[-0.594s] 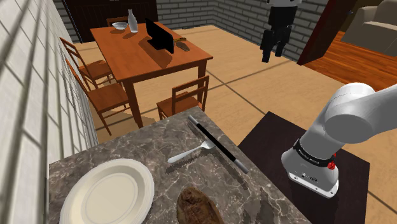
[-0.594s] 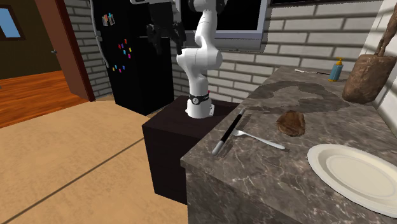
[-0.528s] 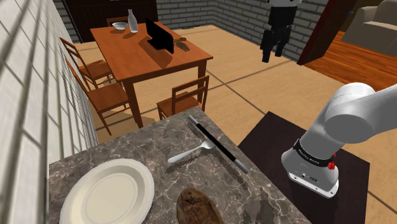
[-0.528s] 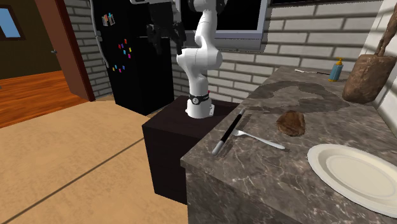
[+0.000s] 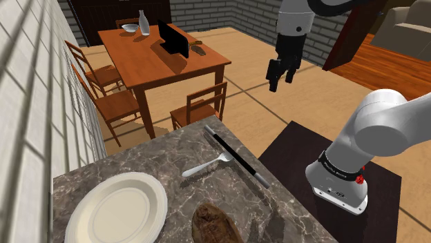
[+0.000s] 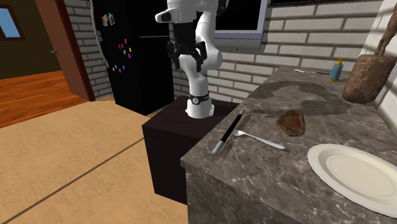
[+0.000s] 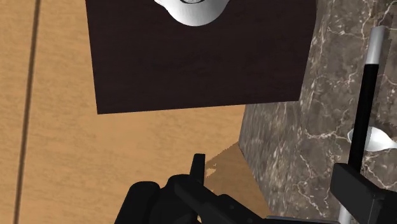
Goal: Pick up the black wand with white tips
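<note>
The black wand with pale tips (image 5: pixel 235 156) lies flat along the marble counter's edge nearest the stand. It also runs beside the fork in the second exterior view (image 6: pixel 229 132). In the wrist view the wand (image 7: pixel 365 95) lies on the counter off to one side of the fingers. My gripper (image 5: pixel 277 83) hangs high in the air over the floor, well away from the wand and up from it. It is open and empty. It points downward in front of the arm (image 6: pixel 187 63) and hovers over the floor by the counter corner (image 7: pixel 273 168).
A fork (image 5: pixel 206 166), a white plate (image 5: pixel 117 207) and a brown lump (image 5: pixel 215 224) share the marble counter (image 5: pixel 159 148). The dark stand (image 5: pixel 290 148) sits right against the counter. A dining table (image 5: pixel 159 55) with chairs stands farther off.
The gripper has dropped lower and swung toward the shoulder view's left, nearer the counter. The wand and the other things have not moved.
</note>
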